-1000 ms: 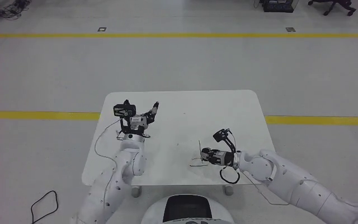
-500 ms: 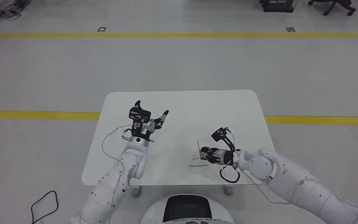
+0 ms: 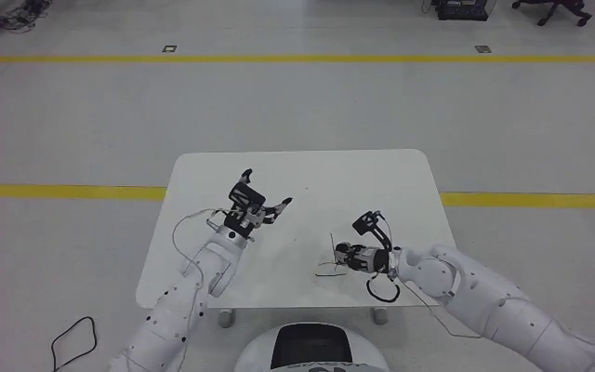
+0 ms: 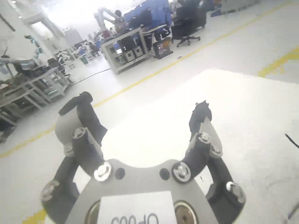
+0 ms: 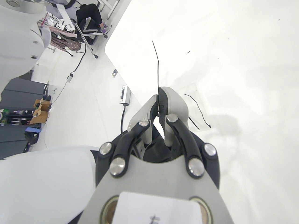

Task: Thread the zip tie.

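Right pincer (image 5: 158, 99), low over the near part of a white table (image 3: 372, 177), was clamped together on a thin black zip tie (image 5: 158, 71). One stretch of the tie stood out straight beyond the fingertips, its end free in the air. Another thin black stretch curved across the table just beside the pincer. Whether it belonged to the same tie could not be told, and the locking head was too small to pick out. No closed loop showed.

Left pincer (image 4: 143, 104) hung above the table's middle, well apart from the tie, its two fingers spread wide with nothing between them.

Judged from this, the task was at an early stage: the tie was in one pincer's grip, but its tail had not yet gone through its head. What seemed left was for the empty pincer to take a free end and feed it through.
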